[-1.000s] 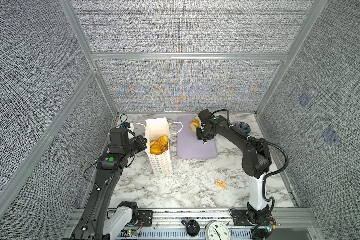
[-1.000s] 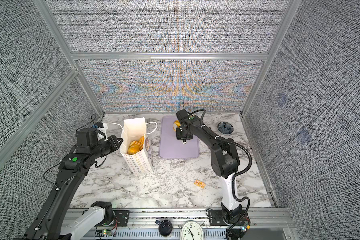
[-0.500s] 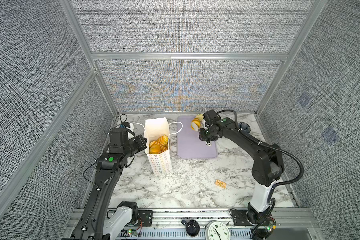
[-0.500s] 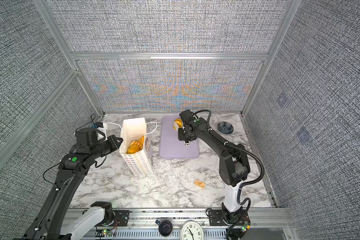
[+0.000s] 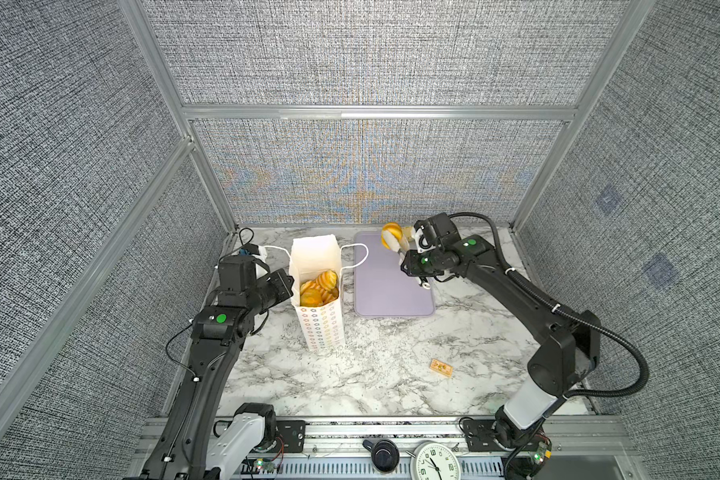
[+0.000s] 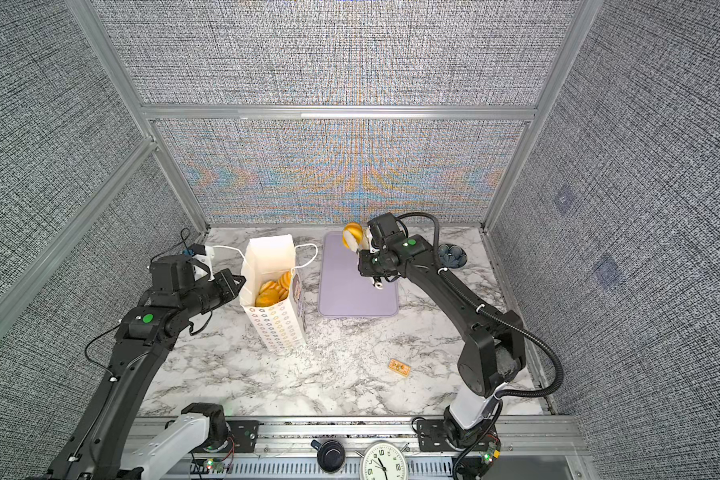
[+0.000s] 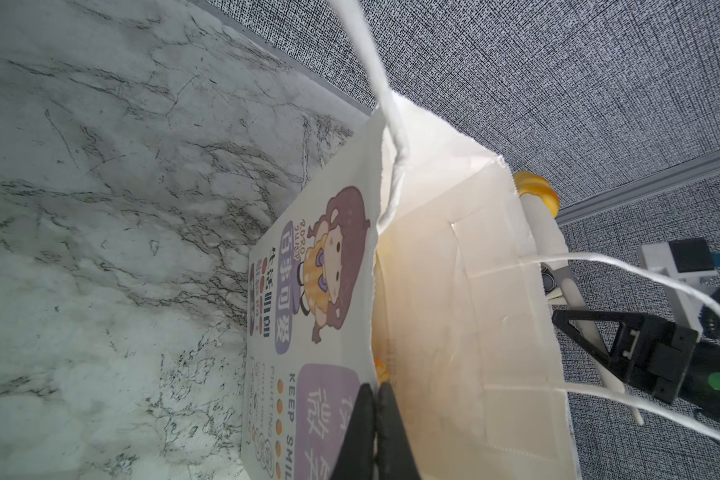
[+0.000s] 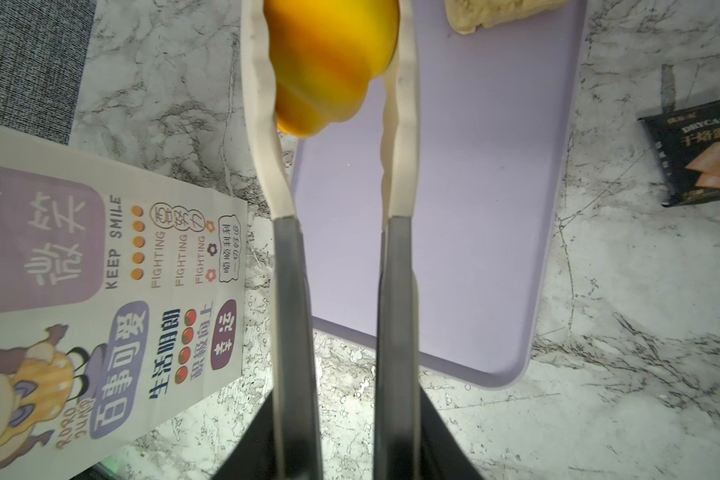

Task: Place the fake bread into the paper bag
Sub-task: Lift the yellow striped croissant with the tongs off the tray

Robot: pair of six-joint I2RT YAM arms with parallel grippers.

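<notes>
Since a tall, narrow bag tips and folds easily, the left gripper [image 7: 376, 388] is pinched tight on the rim of the paper bag [image 5: 323, 328], which I judge steadies it upright and holds its mouth wide. Several golden loaves [image 5: 319, 286] already lie inside, piled well below the rim. Just beside the bag lies the lavender tray [image 5: 391, 295], bare except for a pale crumbly bun [image 8: 495, 12] at its far end. Above that end the right gripper [image 5: 418, 266] is clamped on a pair of tongs [image 8: 393, 291], whose pale tips squeeze a golden ridged loaf [image 8: 329, 62] clear of the tray; the long tongs probably serve to reach into the narrow opening. That loaf is not yet over the bag's mouth. Farther right, a dark snack packet [image 8: 699, 158] and a tan packet [image 5: 441, 368] lie on the marble table [image 5: 371, 382], apparently left aside.
</notes>
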